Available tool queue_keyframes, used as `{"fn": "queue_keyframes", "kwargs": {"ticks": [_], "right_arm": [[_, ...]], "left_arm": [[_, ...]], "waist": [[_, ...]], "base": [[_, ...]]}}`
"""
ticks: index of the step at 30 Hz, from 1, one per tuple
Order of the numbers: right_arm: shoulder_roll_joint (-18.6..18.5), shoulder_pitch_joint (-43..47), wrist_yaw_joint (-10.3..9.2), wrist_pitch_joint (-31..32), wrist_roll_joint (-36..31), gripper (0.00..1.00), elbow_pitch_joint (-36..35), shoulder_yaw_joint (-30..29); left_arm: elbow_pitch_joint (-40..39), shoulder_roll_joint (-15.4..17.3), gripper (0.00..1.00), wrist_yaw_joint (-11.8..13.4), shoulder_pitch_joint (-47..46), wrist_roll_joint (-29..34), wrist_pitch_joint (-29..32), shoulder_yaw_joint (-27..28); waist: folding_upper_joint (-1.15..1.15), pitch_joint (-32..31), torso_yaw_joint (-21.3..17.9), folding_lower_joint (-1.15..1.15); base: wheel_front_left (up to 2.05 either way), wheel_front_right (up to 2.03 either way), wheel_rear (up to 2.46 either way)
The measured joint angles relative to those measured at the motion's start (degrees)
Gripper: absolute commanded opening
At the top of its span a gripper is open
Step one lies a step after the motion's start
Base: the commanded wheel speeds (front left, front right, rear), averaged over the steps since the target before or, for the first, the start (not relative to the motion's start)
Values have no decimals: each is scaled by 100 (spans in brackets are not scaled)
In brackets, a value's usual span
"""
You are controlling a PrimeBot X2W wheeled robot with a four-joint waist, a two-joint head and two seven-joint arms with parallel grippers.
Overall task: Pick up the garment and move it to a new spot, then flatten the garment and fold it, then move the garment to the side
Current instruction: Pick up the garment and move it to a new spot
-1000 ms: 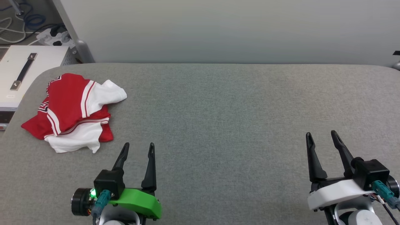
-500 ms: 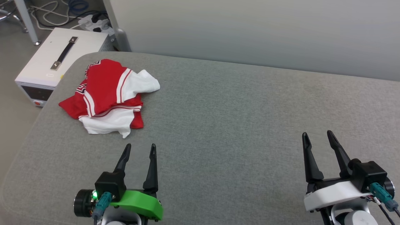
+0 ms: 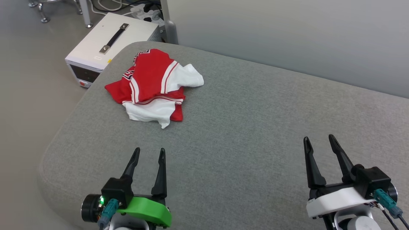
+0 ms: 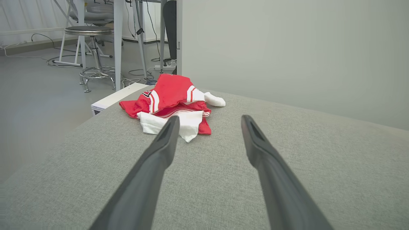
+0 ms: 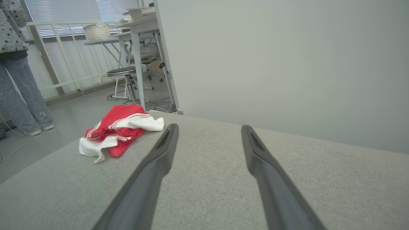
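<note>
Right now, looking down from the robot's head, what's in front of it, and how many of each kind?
Garment, crumpled: 1
Grippers, both open and empty: 2 (left gripper, right gripper)
White box with a handle, beside the table: 1
Grey table: 1
Total: 5

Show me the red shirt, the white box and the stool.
red shirt (image 3: 150,72), head view, red top fold
white box (image 3: 87,52), head view, bare lid
stool (image 4: 89,30), left wrist view, round seat
</note>
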Motion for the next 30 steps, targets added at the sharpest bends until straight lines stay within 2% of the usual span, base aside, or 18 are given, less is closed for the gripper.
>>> {"fn": "queue_keyframes", "kwargs": {"ticks": [10, 23, 27, 30], "right_arm": [[3, -1, 0, -49, 43, 100, 29, 97], [4, -38, 0, -51, -41, 100, -52, 180], [7, -178, -1, -51, -245, 100, -172, 220], [10, -321, 0, -51, -386, 100, -303, 271]], "left_arm": [[10, -2, 100, -1, 1, -41, -51, -51], [-100, -2, 100, 26, -82, -257, -51, 183], [46, -3, 100, -204, -526, -332, -52, 331], [494, 55, 100, -401, -1017, -334, -51, 486]], "waist": [[0, 11, 401, 0], [0, 249, 209, 0], [0, 539, 111, 0], [0, 796, 18, 0]], "base": [[0, 0, 0], [0, 0, 0], [0, 0, 0], [0, 0, 0]]}}
